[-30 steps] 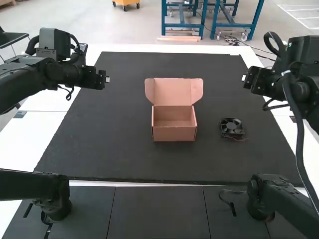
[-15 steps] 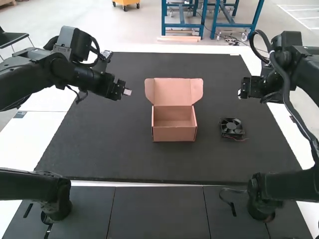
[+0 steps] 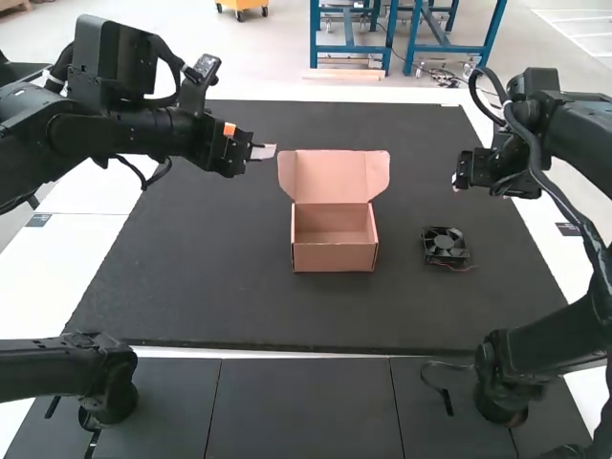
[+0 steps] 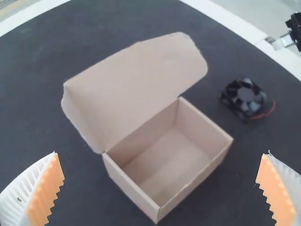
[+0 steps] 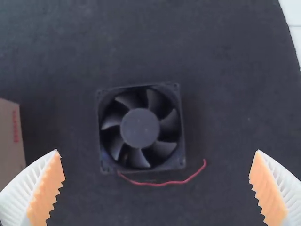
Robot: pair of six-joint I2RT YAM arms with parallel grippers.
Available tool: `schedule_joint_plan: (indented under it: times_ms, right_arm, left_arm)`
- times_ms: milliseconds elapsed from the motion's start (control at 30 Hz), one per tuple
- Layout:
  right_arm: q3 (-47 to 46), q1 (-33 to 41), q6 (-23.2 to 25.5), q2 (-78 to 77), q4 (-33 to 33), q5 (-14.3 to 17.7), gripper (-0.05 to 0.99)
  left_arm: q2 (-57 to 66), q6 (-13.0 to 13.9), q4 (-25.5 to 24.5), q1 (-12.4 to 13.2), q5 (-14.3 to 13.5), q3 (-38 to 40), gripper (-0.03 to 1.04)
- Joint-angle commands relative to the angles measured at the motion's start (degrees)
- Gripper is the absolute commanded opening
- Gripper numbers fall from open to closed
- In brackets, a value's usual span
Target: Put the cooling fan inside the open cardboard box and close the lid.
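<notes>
At upper left of the high view the left hand [image 3: 256,151] is held, fingers wide apart, just beside the raised lid [image 3: 333,174] of the box [image 3: 333,229] at mid-frame. Right of it the fan [image 3: 445,246] is laid flat on the worktop [image 3: 191,268]; the right hand [image 3: 460,172], higher in the frame with fingers likewise spread, should be lowered squarely so that opposite sides are clamped. The thin red wire [image 5: 160,183] beside the fan, faint from above, is made plain in the right wrist view.

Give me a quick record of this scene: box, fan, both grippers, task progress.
box: cardboard box on the black mat, lid open, empty inside
fan: cooling fan flat on the mat beside the box, right arm's side
left gripper: open, in the air near the lid
right gripper: open, above the fan, holding nothing
progress: fan not yet picked up
</notes>
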Motion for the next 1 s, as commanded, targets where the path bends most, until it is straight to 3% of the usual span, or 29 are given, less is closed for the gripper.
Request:
schedule_joint_plan:
  times_ms: [0,467,967]
  right_arm:
    - [-0.1,-0.8,-2.3,1.1,0.5,3.0,0.90]
    - [1.1,-6.7,-8.2,11.5,1.0,2.7,0.90]
    - [3.3,-6.5,-7.4,22.2,3.9,0.8,0.90]
  left_arm:
    - [-0.7,-1.6,1.4,-0.6,0.2,-0.9,0.97]
    - [-1.0,-2.3,2.8,-0.2,-1.3,-2.2,0.97]
    - [-1.0,-4.0,4.2,-0.2,-1.5,-3.6,0.97]
